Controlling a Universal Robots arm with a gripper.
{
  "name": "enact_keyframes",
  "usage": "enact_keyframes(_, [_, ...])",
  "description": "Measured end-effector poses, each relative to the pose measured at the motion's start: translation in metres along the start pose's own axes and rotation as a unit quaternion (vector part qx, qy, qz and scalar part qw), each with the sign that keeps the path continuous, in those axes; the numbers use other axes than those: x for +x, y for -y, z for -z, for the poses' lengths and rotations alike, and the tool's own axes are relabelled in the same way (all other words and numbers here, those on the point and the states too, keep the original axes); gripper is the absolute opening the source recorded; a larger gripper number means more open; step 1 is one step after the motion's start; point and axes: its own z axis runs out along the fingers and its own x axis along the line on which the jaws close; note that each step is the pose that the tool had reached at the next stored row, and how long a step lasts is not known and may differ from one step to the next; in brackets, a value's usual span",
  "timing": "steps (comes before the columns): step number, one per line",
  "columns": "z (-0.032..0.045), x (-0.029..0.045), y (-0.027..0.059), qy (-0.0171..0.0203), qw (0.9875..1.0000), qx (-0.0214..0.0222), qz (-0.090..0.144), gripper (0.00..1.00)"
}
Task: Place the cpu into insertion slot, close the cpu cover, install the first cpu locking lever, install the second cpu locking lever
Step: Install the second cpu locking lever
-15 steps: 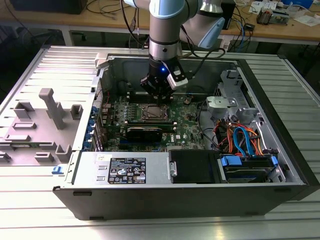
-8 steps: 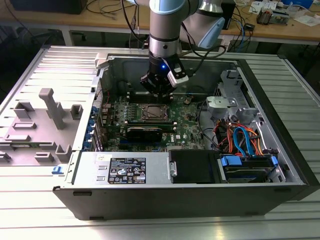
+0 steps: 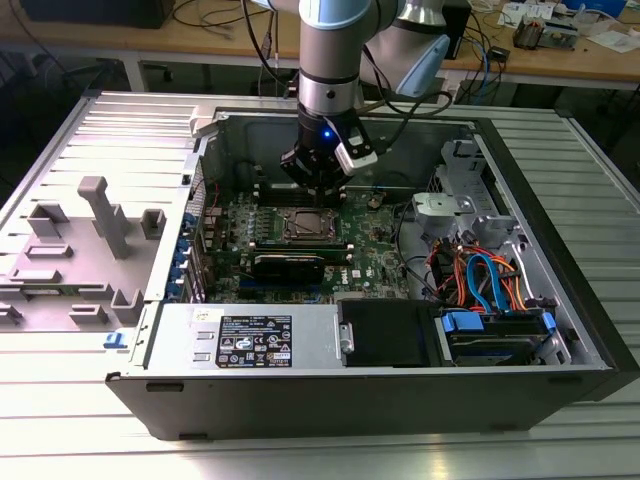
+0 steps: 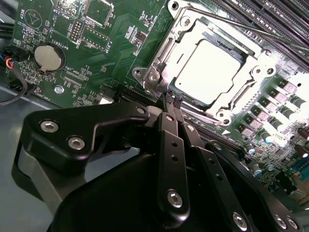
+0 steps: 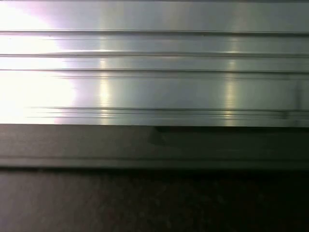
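The cpu lies with its silver-grey top up in the insertion slot on the green board. The cpu cover, a silver frame, lies flat around it. A thin metal locking lever runs along one side of the socket. My gripper is shut, its black fingertips pressed together right at the socket's near corner hinge; I cannot tell if they touch it. In the exterior view the gripper hangs inside the open computer case, just behind the socket.
A coin battery and black memory slots flank the socket. The case holds a power supply in front and coloured cables at the exterior view's right. Grey fixtures stand at its left. Ribbed aluminium appears in the first wrist view.
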Motion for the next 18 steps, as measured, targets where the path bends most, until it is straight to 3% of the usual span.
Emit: enact_keyframes(18, [-0.0003, 0.0001, 0.0107, 0.0, 1.0, 0.0, 0.0, 0.11])
